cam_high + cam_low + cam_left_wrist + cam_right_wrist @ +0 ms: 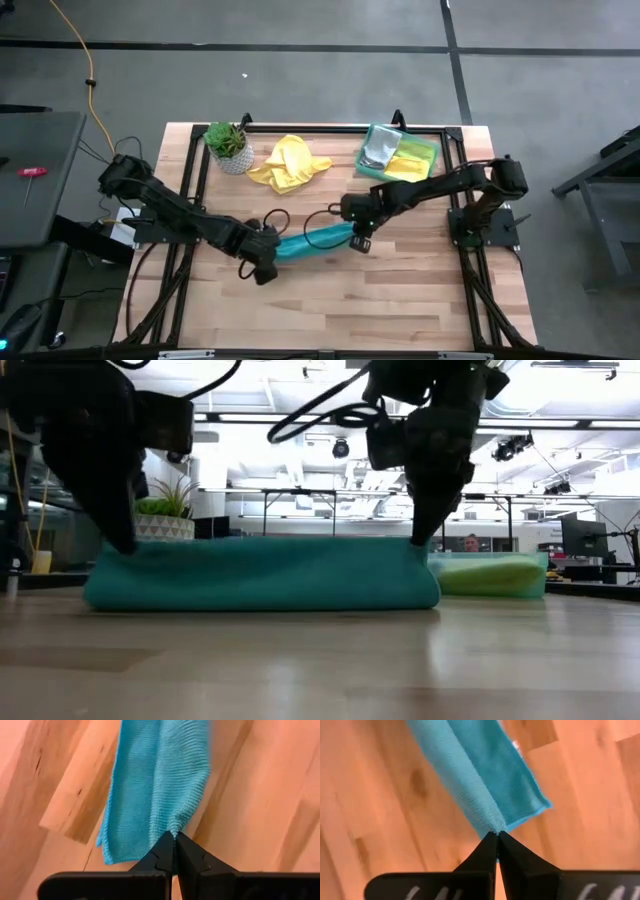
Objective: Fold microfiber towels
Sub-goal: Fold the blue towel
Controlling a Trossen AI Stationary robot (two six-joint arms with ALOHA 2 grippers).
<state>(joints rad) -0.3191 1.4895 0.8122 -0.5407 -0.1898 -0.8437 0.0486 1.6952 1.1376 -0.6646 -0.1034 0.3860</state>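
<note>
A teal-blue microfiber towel [315,240] is stretched as a long narrow band across the middle of the table, between my two grippers. At the band's left end my left gripper [268,258] is shut on the cloth. My right gripper [357,240] is shut on the right end. In the low view the towel [260,572] hangs like a low curtain from both grippers, and its lower part rests on the tabletop. My left gripper pinches the left end of the towel's raised top ridge [173,828] between its two fingertips, coming from above and pointing steeply down. Cloth falls away on both sides of the ridge. A lower corner [106,857] lies on the wood. My right gripper pinches the right end of the same ridge [492,827] between its two fingertips, from above and pointing steeply down. The ridge runs straight away from the fingers toward the other gripper. The towel's bottom [400,602] rests on the table.
At the far side stand a small potted plant [228,146], a crumpled yellow towel [290,165] and a translucent green tray [432,152] holding grey and lime-green cloths. Bare wood lies between the teal towel and the table's near edge.
</note>
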